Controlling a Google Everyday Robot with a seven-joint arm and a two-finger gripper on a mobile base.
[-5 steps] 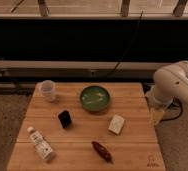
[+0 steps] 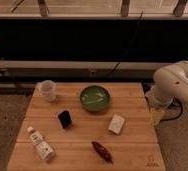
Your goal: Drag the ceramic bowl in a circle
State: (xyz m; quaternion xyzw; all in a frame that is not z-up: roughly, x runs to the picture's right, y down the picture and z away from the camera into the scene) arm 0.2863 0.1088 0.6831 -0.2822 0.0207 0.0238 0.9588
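Note:
The ceramic bowl (image 2: 95,98) is round, shallow and green with a darker rim. It sits upright on the wooden table (image 2: 132,150), at the back middle. My white arm (image 2: 174,86) hangs over the table's right edge. My gripper (image 2: 157,116) is the yellowish end below the arm, just off the right edge. It is well to the right of the bowl and does not touch it.
A translucent white cup (image 2: 48,90) stands at the back left. A small black object (image 2: 64,119) lies left of centre and a white packet (image 2: 117,124) right of centre. A white bottle (image 2: 41,144) lies at the front left and a dark red item (image 2: 102,151) at the front.

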